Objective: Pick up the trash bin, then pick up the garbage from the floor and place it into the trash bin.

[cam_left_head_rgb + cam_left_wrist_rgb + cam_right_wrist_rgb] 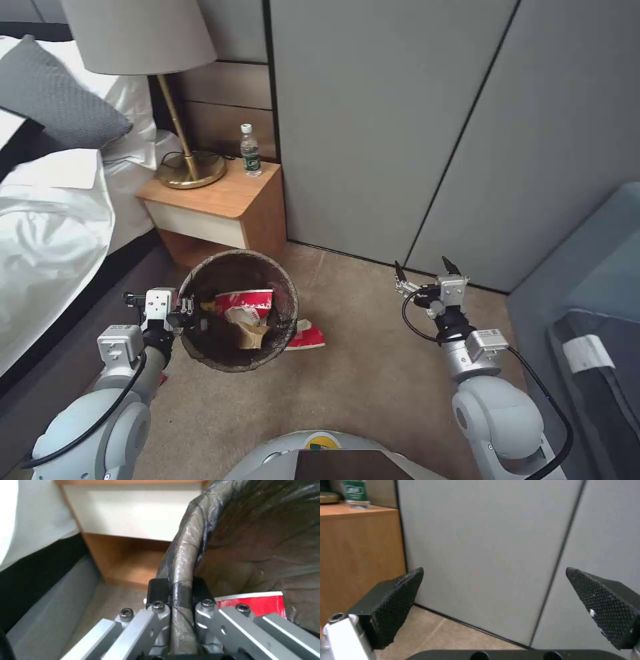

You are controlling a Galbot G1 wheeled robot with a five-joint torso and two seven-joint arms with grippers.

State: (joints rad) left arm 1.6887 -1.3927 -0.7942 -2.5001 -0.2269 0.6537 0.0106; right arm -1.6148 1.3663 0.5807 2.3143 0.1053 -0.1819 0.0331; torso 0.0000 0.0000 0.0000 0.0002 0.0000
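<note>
The trash bin (235, 265), lined with a dark bag, hangs tilted above the carpet at my left. My left gripper (191, 313) is shut on its near rim; in the left wrist view the gripper (180, 586) pinches the bag-covered rim (186, 542) from both sides. Inside the bin lie garbage pieces: a red-and-white packet (245, 301) (263, 602) and a crumpled brown paper bag (252, 337). Another red-and-white packet (305, 337) lies on the floor beside the bin. My right gripper (424, 269) (493, 590) is held open above the carpet near the wall, holding nothing.
A wooden nightstand (220, 200) (356, 550) stands behind the bin, carrying a brass lamp (190, 170) and a clear bottle with a green label (250, 150) (355, 492). The bed (47, 220) runs along the left. Grey wall panels (400, 120) close the back; grey-blue furniture (587, 300) is at right.
</note>
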